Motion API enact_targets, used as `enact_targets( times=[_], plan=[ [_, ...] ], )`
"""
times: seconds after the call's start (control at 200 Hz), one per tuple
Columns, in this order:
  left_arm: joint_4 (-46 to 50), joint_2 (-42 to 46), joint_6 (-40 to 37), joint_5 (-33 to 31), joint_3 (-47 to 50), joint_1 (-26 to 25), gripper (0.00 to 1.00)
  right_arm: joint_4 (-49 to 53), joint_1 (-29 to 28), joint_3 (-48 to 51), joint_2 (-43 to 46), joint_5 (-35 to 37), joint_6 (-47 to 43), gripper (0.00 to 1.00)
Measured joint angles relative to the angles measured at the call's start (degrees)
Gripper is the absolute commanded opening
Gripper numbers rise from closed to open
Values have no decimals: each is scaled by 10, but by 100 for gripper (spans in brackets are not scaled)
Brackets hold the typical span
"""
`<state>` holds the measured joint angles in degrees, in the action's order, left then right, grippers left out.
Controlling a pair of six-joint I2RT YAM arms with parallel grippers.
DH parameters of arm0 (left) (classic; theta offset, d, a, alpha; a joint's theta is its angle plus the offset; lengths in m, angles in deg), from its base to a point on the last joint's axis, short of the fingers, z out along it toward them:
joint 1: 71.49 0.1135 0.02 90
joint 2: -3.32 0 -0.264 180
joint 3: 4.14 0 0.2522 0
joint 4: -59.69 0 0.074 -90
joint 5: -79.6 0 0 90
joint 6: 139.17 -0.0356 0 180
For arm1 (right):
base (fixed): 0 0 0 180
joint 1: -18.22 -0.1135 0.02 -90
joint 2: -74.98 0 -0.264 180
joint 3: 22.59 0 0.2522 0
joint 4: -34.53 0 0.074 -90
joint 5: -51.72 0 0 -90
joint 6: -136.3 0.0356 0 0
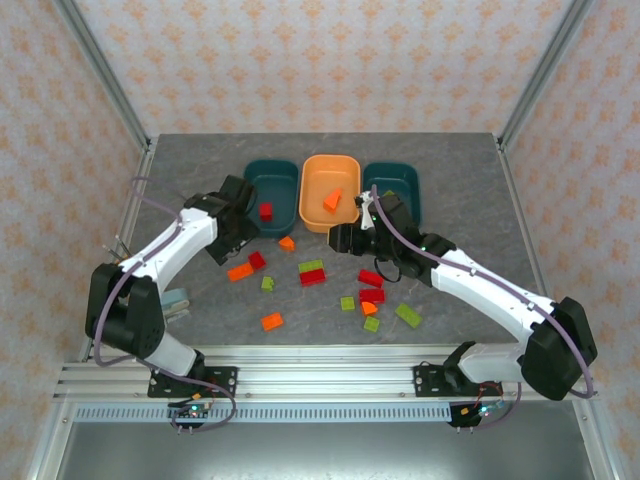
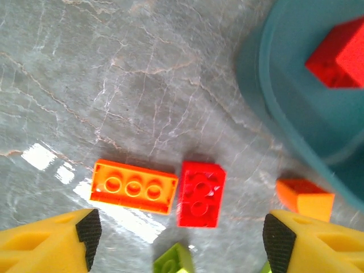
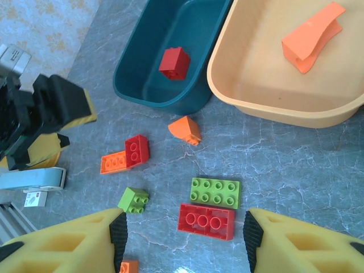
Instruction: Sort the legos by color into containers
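A red three-stud plastic lego brick lies flat on the grey marbled table, under the gap of the right hand. That hand is open and grips nothing: its yellow foam fingers stand apart on either side of the brick, clear of it. Just ahead of the hand, beside the red brick, lies a yellow-green eight-stud brick, and a small yellow-green brick sits near one fingertip. Farther ahead stands the orange rounded plastic tray, holding one orange curved piece.

The left hand is open too and empty, spread wide above the table. Ahead of it an orange three-stud brick and a short red brick lie touching side by side. An orange wedge rests just beside the wall of a dark teal plastic tray that holds a single red block. A second dark teal tray stands beyond the right hand, next to the orange one. More red, orange and yellow-green bricks lie scattered behind the right hand, toward the arm bases.
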<state>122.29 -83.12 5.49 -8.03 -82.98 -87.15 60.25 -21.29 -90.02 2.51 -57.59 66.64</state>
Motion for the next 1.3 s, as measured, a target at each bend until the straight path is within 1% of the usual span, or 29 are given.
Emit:
enact_targets(
  times=[0.035,0.095,0.215,0.375,0.48,0.605,0.701,0.826,0.961,1.166,1.296],
  plan=[
    [-9,3,-22,6,8,-2,73,0,0,0,0,0,0,58],
    [-28,-1,-55,19,19,-6,73,0,0,0,0,0,2,58],
    [-69,-32,-115,43,35,-12,72,0,0,0,-1,0,2,58],
    [-105,-71,-167,52,41,-13,73,0,0,0,-3,0,8,58],
    [-122,-89,-188,58,42,-13,70,0,0,0,-3,2,13,58],
    [-143,-100,-200,62,50,-13,65,1,0,1,0,9,20,58],
    [-149,-103,-202,62,56,-15,63,4,0,3,7,15,22,58],
    [-149,-104,-201,62,56,-24,57,5,0,9,14,17,26,58],
    [-153,-107,-200,61,61,-35,56,6,0,9,14,17,30,58],
    [-157,-124,-200,51,63,-38,52,-3,0,10,14,9,32,59],
    [-157,-135,-200,42,63,-40,48,-15,0,12,14,-2,37,59]
  ],
)
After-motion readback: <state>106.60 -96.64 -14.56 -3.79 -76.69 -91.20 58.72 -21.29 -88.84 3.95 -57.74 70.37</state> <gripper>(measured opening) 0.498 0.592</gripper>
